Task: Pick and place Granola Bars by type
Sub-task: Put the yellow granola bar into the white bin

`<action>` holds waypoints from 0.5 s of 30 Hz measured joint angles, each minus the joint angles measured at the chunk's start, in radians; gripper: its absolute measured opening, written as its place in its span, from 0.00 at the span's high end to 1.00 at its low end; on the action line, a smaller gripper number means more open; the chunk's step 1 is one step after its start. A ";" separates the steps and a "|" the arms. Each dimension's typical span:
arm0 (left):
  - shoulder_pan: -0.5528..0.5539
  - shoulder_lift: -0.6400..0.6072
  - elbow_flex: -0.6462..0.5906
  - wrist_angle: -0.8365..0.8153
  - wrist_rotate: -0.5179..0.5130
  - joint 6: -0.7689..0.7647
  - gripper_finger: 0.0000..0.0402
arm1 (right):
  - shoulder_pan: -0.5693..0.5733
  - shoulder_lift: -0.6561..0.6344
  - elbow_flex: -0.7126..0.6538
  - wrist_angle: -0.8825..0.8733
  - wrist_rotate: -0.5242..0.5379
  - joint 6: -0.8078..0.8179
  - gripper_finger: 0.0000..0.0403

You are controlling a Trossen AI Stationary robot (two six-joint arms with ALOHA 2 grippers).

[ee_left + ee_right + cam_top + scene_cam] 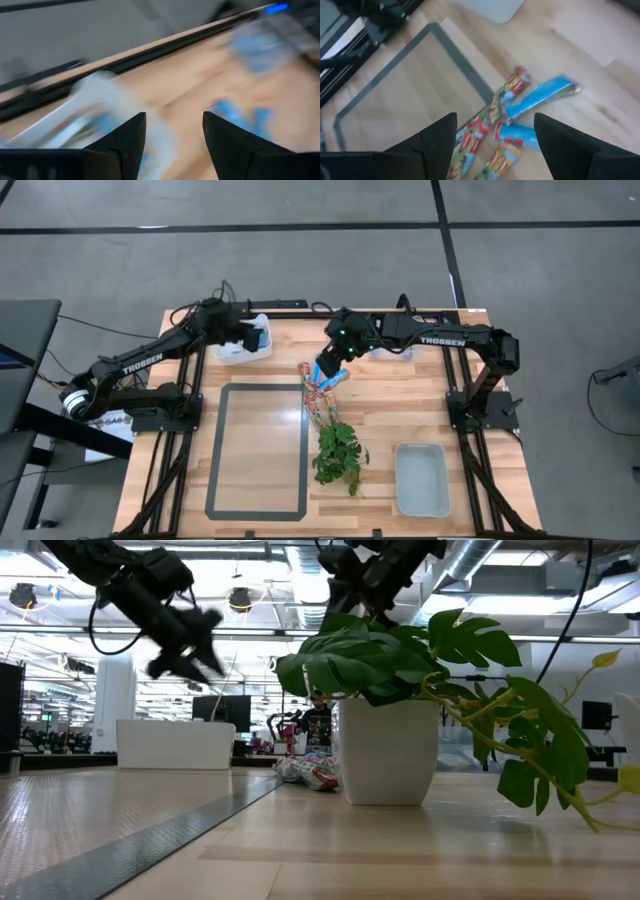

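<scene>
Overhead, high view: wooden tabletop (270,510) w/ grey taped rectangle (258,450) at left-centre. Left gripper (256,337) above white bin (243,343) at the far left corner of the tabletop. Right gripper (333,366) hangs over the far end of the Granola Bars (320,392), a loose pile strung out between tape edge and plant sprig (338,455); blue wrappers at the far end, red/multicolour ones nearer the plant. Clear tray (421,478) at near right, well apart from the pile.

Low view: white plant pot (388,752) (leafy, fills mid-frame) in front; part of the pile shows just beside its left base. White bin at left rear, left gripper (190,645) above it, blurred. Right arm enters from the top over the plant; its fingers not clear here.

Left wrist view: left fingers (131,145) apart, nothing between them; bin rim and blue wrappers beyond, all smeared, type not readable.

Right wrist view: right fingers (437,140) wide apart, empty, above the pile; two blue-and-white bars and several red/multicolour ones lie on bare wood just beside the tape corner, some overlapping.
</scene>
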 joint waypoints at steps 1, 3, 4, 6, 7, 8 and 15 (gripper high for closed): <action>-0.004 0.000 0.000 0.045 0.060 -0.001 0.53 | 0.000 0.000 0.000 -0.009 -0.014 0.010 0.36; -0.013 0.000 0.000 0.142 0.190 -0.007 0.53 | 0.004 0.000 0.000 -0.034 -0.030 0.053 0.36; -0.021 0.000 0.000 0.193 0.253 -0.016 0.53 | 0.008 0.000 0.000 -0.052 -0.031 0.077 0.36; -0.038 0.000 0.000 0.294 0.373 -0.039 0.54 | 0.021 0.000 0.000 -0.102 -0.020 0.121 0.36; -0.048 0.000 0.000 0.345 0.427 -0.053 0.54 | 0.029 0.000 0.000 -0.129 -0.010 0.141 0.36; -0.059 0.000 0.000 0.395 0.475 -0.071 0.54 | 0.039 0.000 0.000 -0.152 -0.001 0.156 0.36; -0.150 0.000 0.000 0.665 0.554 -0.227 0.57 | 0.096 0.000 0.000 -0.191 0.016 0.197 0.36</action>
